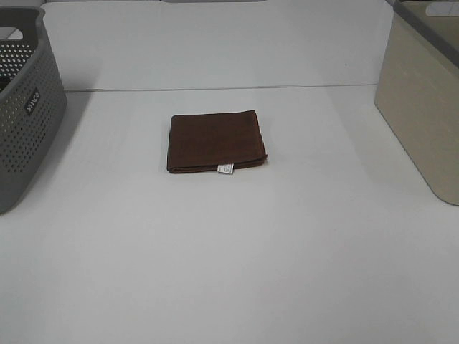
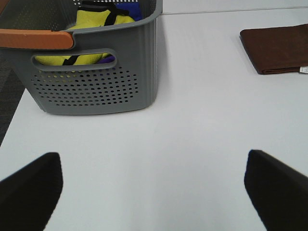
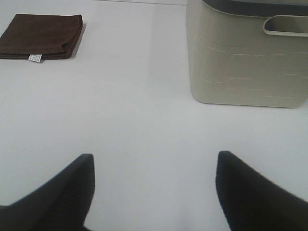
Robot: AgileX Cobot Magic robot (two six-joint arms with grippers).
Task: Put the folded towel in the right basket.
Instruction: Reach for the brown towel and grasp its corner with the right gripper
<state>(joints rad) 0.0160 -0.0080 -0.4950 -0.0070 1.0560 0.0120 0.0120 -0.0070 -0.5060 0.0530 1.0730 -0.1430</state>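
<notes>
We find the folded brown towel [image 1: 216, 142] flat in the middle of the table [image 1: 229, 272] (white tag [image 1: 226, 169] on its near hem), well apart from the right basket [image 1: 423, 100] at the right edge. Our left gripper [image 2: 151, 159] and right gripper [image 3: 155, 159] both gape wide, empty.
</notes>
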